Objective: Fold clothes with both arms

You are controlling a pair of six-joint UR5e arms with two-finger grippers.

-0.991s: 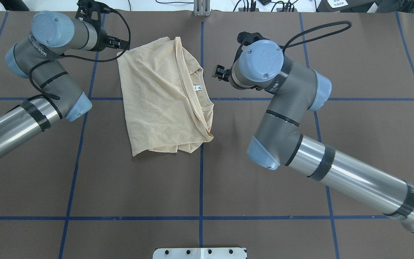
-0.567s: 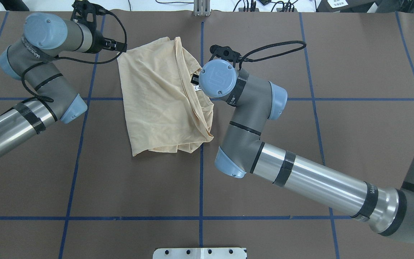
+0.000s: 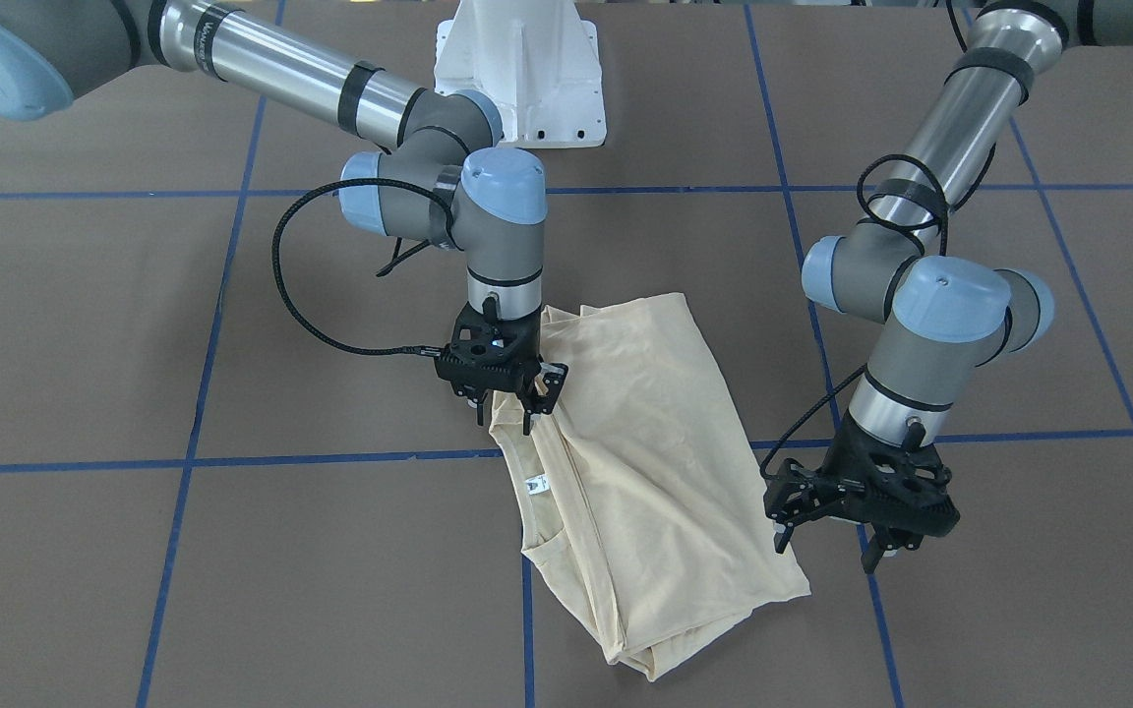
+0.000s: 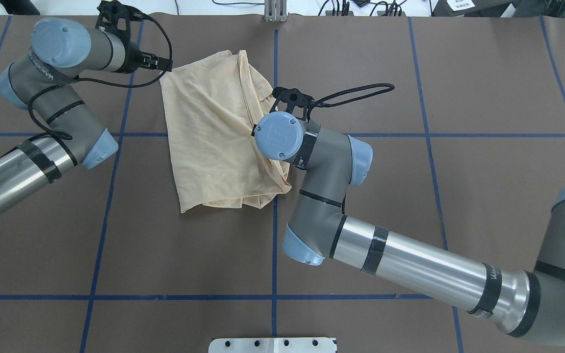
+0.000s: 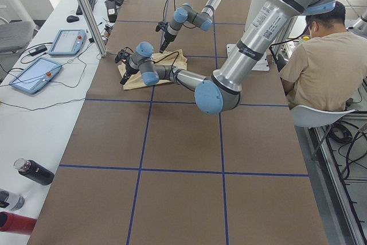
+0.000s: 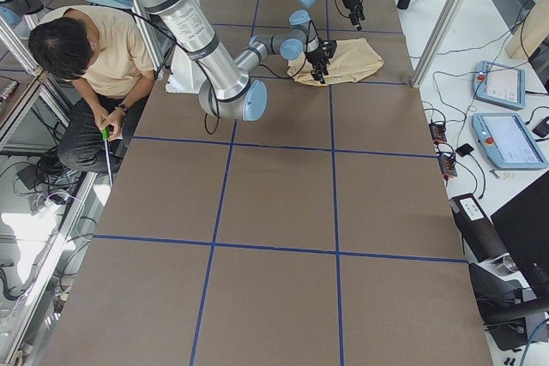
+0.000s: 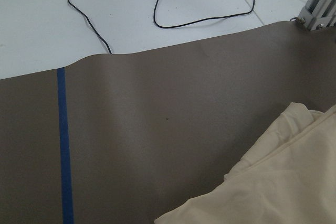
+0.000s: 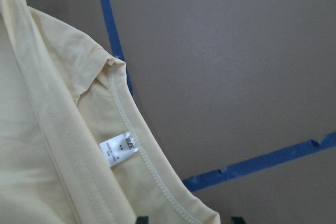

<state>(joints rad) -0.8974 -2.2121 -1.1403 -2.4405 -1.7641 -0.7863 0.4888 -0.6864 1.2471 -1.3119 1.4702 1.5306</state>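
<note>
Overhead: R gripper (image 3: pixel 517 403), open/empty, was over T-shirt's (image 4: pixel 209 132) 3 o'clock edge; L gripper (image 3: pixel 822 551), open/empty, off-cloth at 11 o'clock.

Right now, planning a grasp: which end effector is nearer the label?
Right: the right end effector is over the shirt edge by the label; the left end effector hangs off the opposite side.

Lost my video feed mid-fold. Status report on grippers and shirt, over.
Right gripper open, down at the shirt collar edge, near the neck label. Left gripper open, beside the shirt, not touching. Shirt roughly folded, wrinkled. Nothing seen in the way.
</note>
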